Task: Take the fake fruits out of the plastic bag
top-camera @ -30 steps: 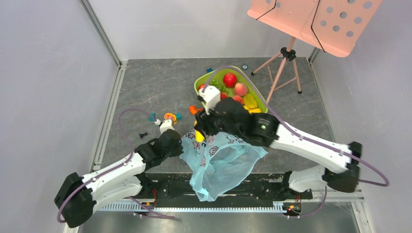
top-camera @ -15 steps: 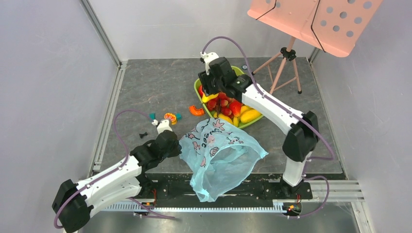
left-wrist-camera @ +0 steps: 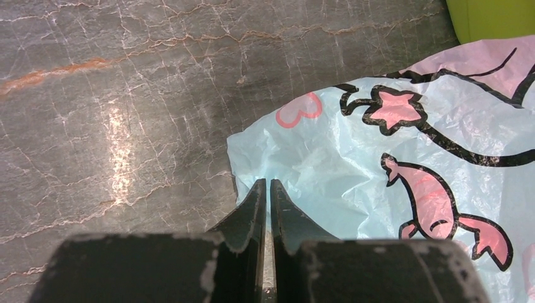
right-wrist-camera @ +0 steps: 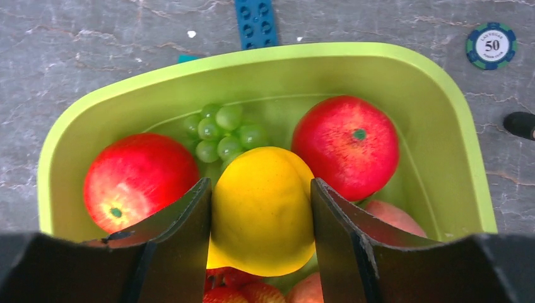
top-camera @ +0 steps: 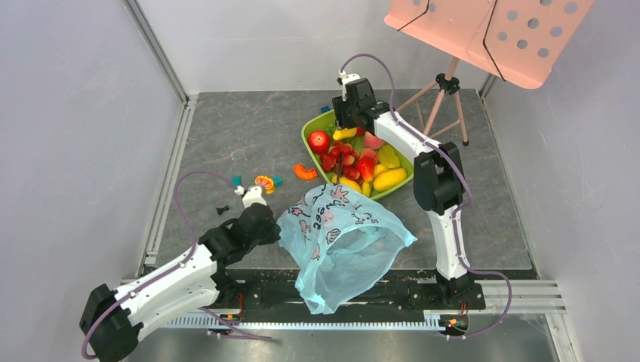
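Note:
The light-blue plastic bag [top-camera: 340, 245] with pink cartoon prints lies crumpled at the near middle of the table. My left gripper [top-camera: 273, 231] is shut on the bag's left edge [left-wrist-camera: 265, 189]. My right gripper [top-camera: 346, 130] is shut on a yellow fake fruit [right-wrist-camera: 262, 208] and holds it over the far end of the green tray [top-camera: 308, 130]. The tray [right-wrist-camera: 435, 139] holds two red apples [right-wrist-camera: 344, 145], green grapes [right-wrist-camera: 221, 129], small strawberries [top-camera: 343, 157], peach-coloured pieces and yellow fruits [top-camera: 389, 179]. What is inside the bag is hidden.
An orange piece [top-camera: 305, 172] and small coloured blocks [top-camera: 264, 182] lie left of the tray. A blue block [right-wrist-camera: 255, 22] and a poker chip [right-wrist-camera: 492, 44] lie beyond the tray. A pink music stand on a tripod [top-camera: 445, 83] stands at the far right.
My right gripper has carried the yellow fruit from the bag's mouth to above the far end of the tray. The left gripper has kept its hold on the bag.

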You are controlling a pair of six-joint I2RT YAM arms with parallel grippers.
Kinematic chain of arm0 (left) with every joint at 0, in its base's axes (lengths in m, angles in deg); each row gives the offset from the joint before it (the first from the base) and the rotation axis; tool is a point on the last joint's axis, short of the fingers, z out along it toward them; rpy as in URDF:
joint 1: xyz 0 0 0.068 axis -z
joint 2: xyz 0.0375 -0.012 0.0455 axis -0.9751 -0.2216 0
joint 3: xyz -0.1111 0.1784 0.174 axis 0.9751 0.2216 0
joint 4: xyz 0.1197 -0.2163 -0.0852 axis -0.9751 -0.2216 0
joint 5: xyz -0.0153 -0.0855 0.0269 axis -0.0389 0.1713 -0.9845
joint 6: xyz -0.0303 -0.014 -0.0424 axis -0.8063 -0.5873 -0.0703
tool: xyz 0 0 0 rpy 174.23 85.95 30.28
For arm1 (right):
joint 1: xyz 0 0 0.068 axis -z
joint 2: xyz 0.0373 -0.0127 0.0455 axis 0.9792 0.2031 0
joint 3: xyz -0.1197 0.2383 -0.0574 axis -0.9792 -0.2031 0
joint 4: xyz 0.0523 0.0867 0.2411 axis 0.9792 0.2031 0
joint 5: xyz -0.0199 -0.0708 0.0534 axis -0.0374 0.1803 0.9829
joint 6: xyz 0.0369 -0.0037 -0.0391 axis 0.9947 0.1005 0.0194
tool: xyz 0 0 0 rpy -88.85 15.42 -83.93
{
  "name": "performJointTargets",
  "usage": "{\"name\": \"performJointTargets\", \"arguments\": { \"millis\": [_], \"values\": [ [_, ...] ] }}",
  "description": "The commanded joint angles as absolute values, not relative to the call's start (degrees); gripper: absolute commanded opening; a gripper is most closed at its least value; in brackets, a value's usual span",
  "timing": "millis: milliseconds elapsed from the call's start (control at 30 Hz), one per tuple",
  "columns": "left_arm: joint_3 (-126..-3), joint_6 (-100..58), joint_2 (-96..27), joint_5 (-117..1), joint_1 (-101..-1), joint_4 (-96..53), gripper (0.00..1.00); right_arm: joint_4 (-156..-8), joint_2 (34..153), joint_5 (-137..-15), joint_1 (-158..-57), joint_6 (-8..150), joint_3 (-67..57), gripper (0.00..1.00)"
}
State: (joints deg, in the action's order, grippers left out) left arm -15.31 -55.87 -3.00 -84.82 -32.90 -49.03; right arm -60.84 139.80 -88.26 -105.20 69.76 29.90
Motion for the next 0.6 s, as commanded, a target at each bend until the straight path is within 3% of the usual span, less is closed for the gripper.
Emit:
{"name": "performJointTargets", "arguments": {
  "millis": [0, 133, 267, 400, 567],
  "values": [
    [-15.11, -53.82, -1.86, -85.83, -32.68, -49.75, 0.11, -67.58, 139.5, -86.66, -105.02, 68.99, 29.16, 0.27],
    [-15.53, -53.73, -2.44, -85.79, -32.64, -49.75, 0.12, -67.57, 140.14, -86.19, -105.01, 68.67, 28.48, 0.36],
    [-16.06, -53.73, -2.6, -84.93, -32.68, -49.7, 0.15, -67.67, 139.58, -85.61, -105.02, 67.83, 27.44, 0.69],
    [-17.22, -54.14, -2.16, -84.63, -32.66, -50.98, 0.32, -68.56, 136.51, -85.44, -104.91, 66.94, 25.15, 0.86],
    [-18.56, -55.6, -0.76, -83.5, -32.64, -51.25, 0.5, -69.52, 129.19, -85.65, -104.91, 65.91, 21.39, 0.98]
  ]
}}
